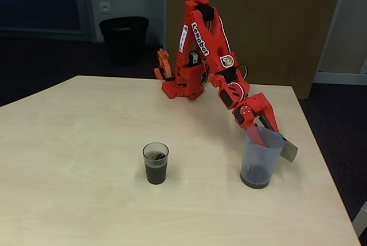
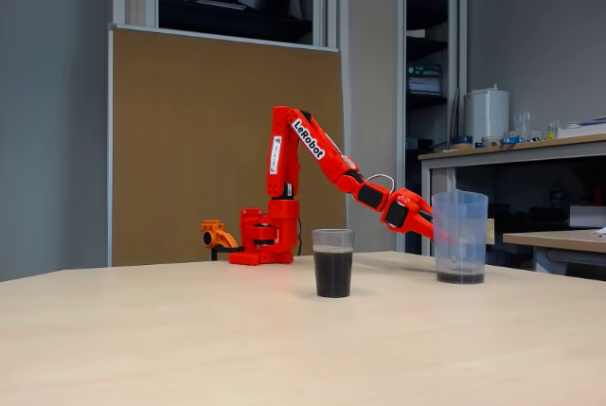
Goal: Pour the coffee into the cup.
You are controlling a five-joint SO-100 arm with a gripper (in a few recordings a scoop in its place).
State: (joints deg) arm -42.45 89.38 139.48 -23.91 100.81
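**Cup filled, jug upright, arm at the jug**

The cup (image 1: 155, 163) stands alone near the middle of the table (image 1: 69, 143), well apart from the jug (image 1: 261, 163); it holds coffee (image 1: 155, 172) to well over half its height, which reads clearly in both fixed views; a thin dark layer remains at the bottom of the jug, so the pour looks essentially done.

The jug stands upright on the table near the right edge in a fixed view (image 2: 460, 236); the gripper (image 1: 265, 134) reaches down at its rim, one red finger seeming to dip inside the wall and a grey handle (image 1: 288, 149) sticking out just past it; whether the fingers are clamped on the jug or already let go, I cannot tell; the translucent wall blurs them.

Risks from here, as I judge them: if the fingers are clamped and the arm lifts or swings, the jug could tip and spill the dregs; if a finger sits inside the rim, pulling back at an angle could drag the jug over; the jug sits close to the table edge, so a sideways nudge could push it off.
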